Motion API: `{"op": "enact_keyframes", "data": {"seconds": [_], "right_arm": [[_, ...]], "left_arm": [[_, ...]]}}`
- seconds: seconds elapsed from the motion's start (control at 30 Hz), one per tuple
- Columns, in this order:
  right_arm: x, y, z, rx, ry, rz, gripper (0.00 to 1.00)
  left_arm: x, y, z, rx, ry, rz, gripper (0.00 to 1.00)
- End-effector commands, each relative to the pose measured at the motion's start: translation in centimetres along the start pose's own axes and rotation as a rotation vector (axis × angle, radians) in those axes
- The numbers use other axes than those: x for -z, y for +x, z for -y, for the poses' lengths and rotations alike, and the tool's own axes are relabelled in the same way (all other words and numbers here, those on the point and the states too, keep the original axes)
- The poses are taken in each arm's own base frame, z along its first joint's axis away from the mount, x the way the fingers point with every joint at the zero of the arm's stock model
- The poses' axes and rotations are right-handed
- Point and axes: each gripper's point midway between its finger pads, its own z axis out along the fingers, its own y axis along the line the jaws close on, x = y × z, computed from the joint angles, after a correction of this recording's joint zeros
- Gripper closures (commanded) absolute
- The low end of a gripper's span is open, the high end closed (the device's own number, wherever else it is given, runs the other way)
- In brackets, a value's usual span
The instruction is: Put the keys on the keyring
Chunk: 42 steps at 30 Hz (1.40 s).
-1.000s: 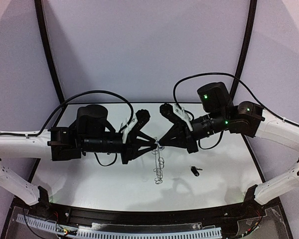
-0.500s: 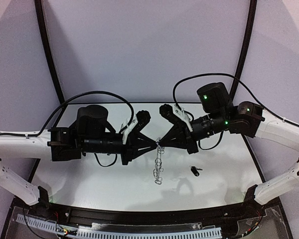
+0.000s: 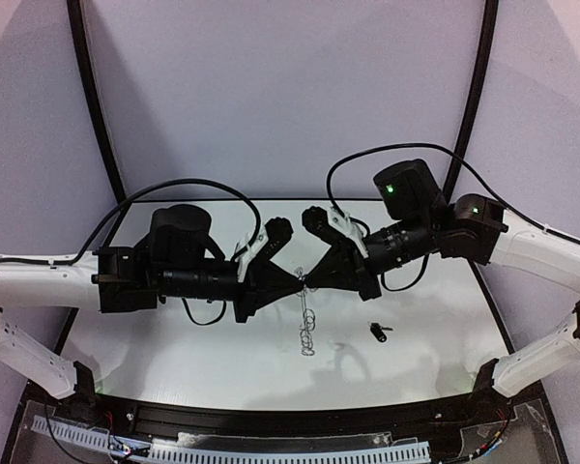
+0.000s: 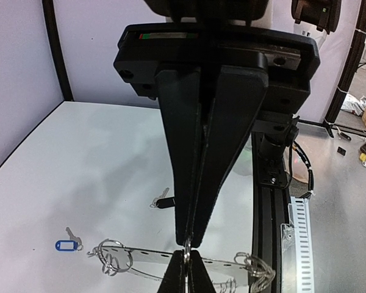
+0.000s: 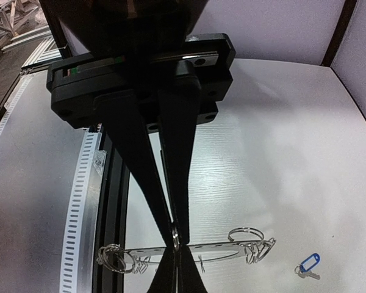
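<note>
The keyring (image 3: 307,324) hangs edge-on below the point where both grippers meet. It is an open metal hoop with silver wire loops, also seen in the left wrist view (image 4: 140,259) and the right wrist view (image 5: 222,249). My left gripper (image 3: 296,280) (image 4: 190,240) and my right gripper (image 3: 309,279) (image 5: 175,235) are tip to tip, both shut on one small wire loop at the ring's rim. The black-headed key (image 3: 378,332) (image 4: 163,200) lies on the table to the right. The blue-tagged key (image 4: 66,245) (image 5: 308,265) lies apart and is hidden in the top view.
The white table (image 3: 435,319) ends at a black rail with a slotted white strip (image 3: 271,447) along the near edge. Black posts (image 3: 95,106) and purple walls stand behind. Both arm bodies hang over the table's middle.
The right arm has shifted a little to the left, and the meeting point of the two grippers moved slightly left with it. The keyring still hangs from them. The keys have not moved.
</note>
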Motion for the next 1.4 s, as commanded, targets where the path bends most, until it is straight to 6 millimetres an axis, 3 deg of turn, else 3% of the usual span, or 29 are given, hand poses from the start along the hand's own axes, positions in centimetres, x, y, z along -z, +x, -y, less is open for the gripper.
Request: {"op": "enact_keyframes", "data": {"seconds": [0.0, 0.1, 0.27, 0.33, 0.47, 0.63, 0.77, 0.9, 1.07, 1.2, 1.37], "right_arm": [[0.1, -1.3, -0.6, 0.015, -0.016, 0.008, 1.00], [0.0, -1.2, -0.5, 0.011, -0.017, -0.007, 1.00], [0.7, -2.5, -1.2, 0.034, -0.036, 0.068, 0.50], [1.5, -3.4, -1.1, 0.049, -0.007, 0.124, 0.38], [4.0, -4.3, -0.1, 0.026, 0.136, 0.234, 0.04], [7.4, -3.4, 3.2, -0.099, 0.409, 0.296, 0.02], [8.7, -0.6, 6.1, -0.254, 0.585, 0.229, 0.02], [8.2, 3.2, 8.7, -0.461, 0.650, 0.114, 0.02], [7.6, 9.7, 11.6, -0.777, 0.663, -0.071, 0.03], [7.6, 14.9, 12.5, -0.919, 0.709, -0.231, 0.07], [5.8, 19.3, 11.8, -0.900, 0.657, -0.458, 0.17]], "left_arm": [[0.8, -1.3, -0.4, -0.016, -0.031, 0.019, 0.99], [0.8, -1.0, -1.9, 0.021, -0.115, 0.013, 0.99], [1.0, -0.1, -1.4, -0.016, -0.095, 0.069, 0.99], [1.2, -0.1, -0.9, -0.043, -0.078, 0.124, 0.99], [1.5, 0.4, 0.1, -0.066, -0.035, 0.213, 0.99], [1.7, 1.0, 0.7, -0.053, 0.001, 0.255, 0.99], [1.8, 0.5, 0.5, -0.054, -0.012, 0.227, 0.99], [2.3, 0.0, 0.5, -0.072, -0.017, 0.216, 0.99], [3.1, -0.3, -0.1, -0.068, -0.057, 0.219, 0.99], [3.2, 0.4, -0.5, -0.067, -0.085, 0.198, 0.99], [3.2, 0.9, -0.5, -0.063, -0.084, 0.179, 0.99]]}}
